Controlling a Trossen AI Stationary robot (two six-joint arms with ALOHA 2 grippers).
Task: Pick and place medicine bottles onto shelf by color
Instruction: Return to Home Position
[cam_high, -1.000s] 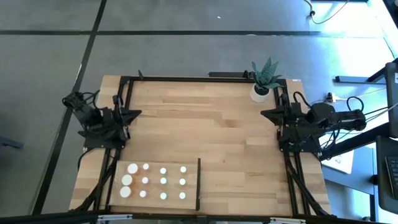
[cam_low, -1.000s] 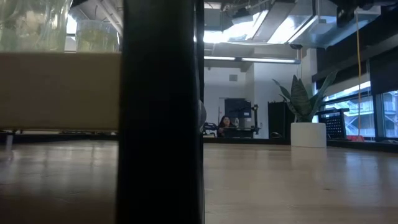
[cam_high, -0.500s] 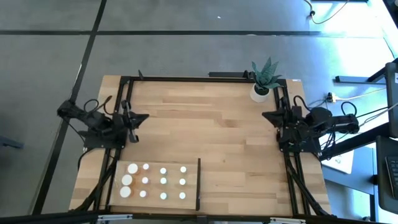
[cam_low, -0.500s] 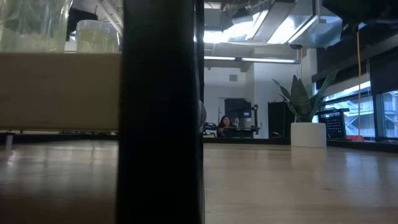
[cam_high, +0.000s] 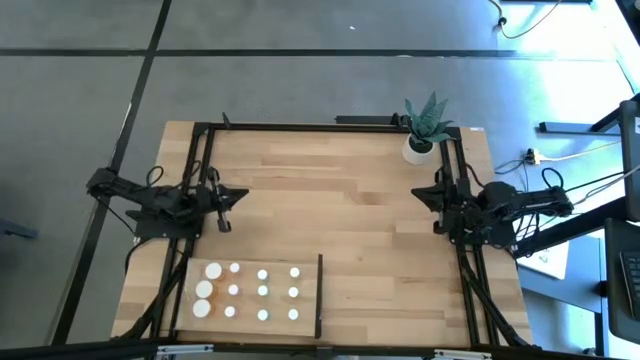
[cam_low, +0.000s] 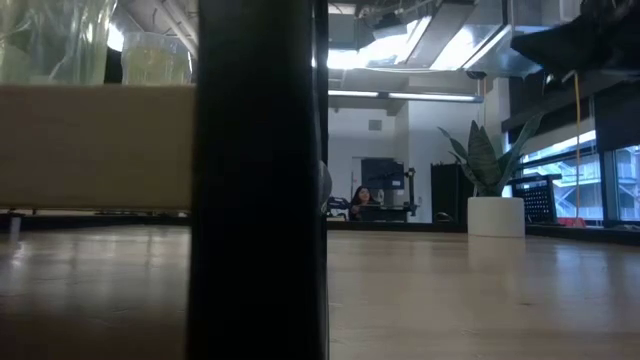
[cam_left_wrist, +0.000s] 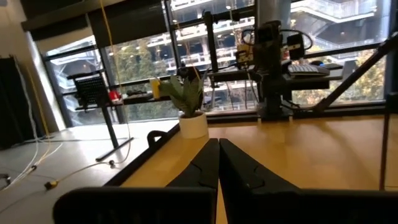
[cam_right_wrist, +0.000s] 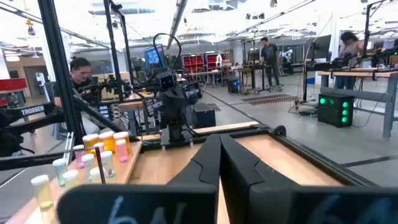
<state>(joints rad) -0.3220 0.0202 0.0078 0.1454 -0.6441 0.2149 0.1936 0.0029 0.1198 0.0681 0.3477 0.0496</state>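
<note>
We watch both arms move down: left end effector (cam_high: 228, 197) mid-left, right end effector (cam_high: 432, 195) mid-right, both closed, empty; medicine bottles (cam_high: 262, 293) line the shelf (cam_high: 247, 302).

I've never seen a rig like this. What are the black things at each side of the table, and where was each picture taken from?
Those are two robot arms mounted at the sides of a wooden table. One picture looks straight down. Another sits at table height, half blocked by a black upright. Two come from cameras on the arms' wrists. The left gripper and right gripper are both shut and hold nothing. Twelve white-capped medicine bottles stand in rows on a pale shelf on the left arm's side. A potted plant sits in a corner.
</note>
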